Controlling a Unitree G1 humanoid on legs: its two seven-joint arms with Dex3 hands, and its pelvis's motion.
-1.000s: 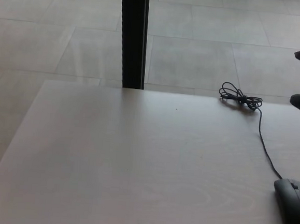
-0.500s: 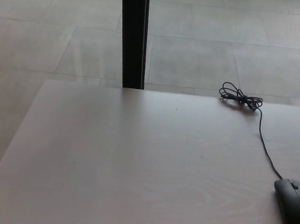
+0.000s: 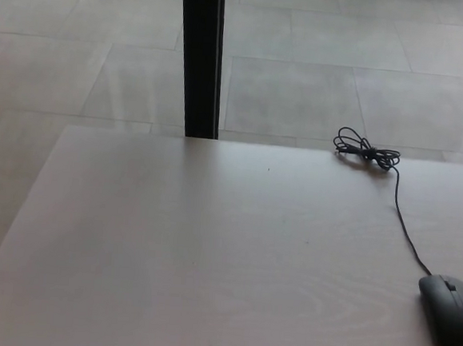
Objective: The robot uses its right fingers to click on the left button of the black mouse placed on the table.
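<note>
The black mouse (image 3: 449,314) lies on the pale wooden table (image 3: 209,251) at the near right, close to the picture's right edge. Its thin black cable (image 3: 404,227) runs back from it to a bundled coil (image 3: 365,151) near the table's far edge. Neither of my hands shows in the head view.
A black vertical post (image 3: 199,57) stands just behind the table's far edge, left of centre. Grey floor tiles (image 3: 319,84) lie beyond the table. The table's left edge runs diagonally from the far left corner toward the near left.
One second ago my right hand's fingertips showed at the far right edge; they have left the picture. The whole view has since shifted slightly left.
</note>
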